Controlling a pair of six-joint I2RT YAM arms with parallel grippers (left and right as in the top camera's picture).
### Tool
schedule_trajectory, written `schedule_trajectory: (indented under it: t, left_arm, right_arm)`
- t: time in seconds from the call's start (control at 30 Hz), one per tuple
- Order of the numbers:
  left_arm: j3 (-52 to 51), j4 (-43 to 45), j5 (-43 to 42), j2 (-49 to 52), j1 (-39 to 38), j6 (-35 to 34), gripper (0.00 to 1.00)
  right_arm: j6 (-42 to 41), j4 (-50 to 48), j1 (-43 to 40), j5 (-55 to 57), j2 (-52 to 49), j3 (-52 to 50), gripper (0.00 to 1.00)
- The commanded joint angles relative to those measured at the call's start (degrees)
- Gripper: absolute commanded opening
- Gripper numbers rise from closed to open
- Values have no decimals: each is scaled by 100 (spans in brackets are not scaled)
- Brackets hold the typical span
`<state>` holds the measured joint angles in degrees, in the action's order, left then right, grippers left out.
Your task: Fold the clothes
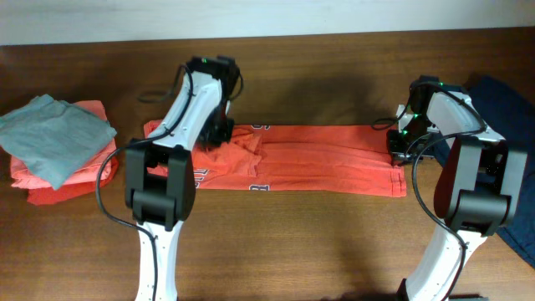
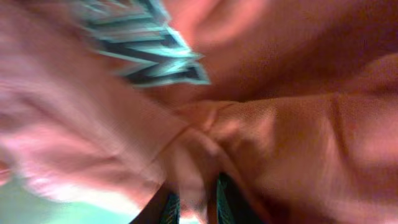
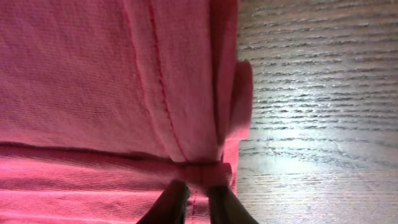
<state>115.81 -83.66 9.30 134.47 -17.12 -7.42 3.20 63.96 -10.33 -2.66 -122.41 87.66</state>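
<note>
From above, the red-orange T-shirt (image 1: 318, 163) lies on the brown wooden table (image 1: 334, 251). It is folded into a long flat strip between the two arms. The cloth looks soft, with wrinkles near its left end. The left arm (image 1: 180, 117) reaches forward and bends down, with the left tool (image 1: 219, 132) on the wrinkled part. The right arm (image 1: 456, 125) curls in, with the right tool (image 1: 398, 150) at the strip's right end. Far left, a folded grey top (image 1: 54, 134) sits on a folded red-orange garment (image 1: 63, 180). A dark blue cloth (image 1: 510, 109) lies far right.

The left wrist view is blurry. The soft cloth bunches into a ridge, pinched between two dark fingers (image 2: 166, 210). A zigzag logo (image 2: 152, 53) shows above.

In the right wrist view, the dark fingers (image 3: 174, 205) stand slightly open at the shirt's folded edge, beside a stitched seam (image 3: 158, 87). Shiny wood grain shows to the right.
</note>
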Motion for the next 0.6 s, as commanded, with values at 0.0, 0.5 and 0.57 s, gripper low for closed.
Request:
schedule_trajectory:
  t: [0.0,0.5,0.57]
  left_arm:
    - [-935,369,-817,-35,-24,-61,20]
    - [-796,785,-758,-909,7,-7,28]
    - [-791,798,-758,-1078,4,-7,31]
  right_arm:
    - [-9,33,-15,-37,-76,-153,18]
    - [-7,79,-20,-39,-74,-153,18]
    - [-7,79,-20,-39,-76,-153,18]
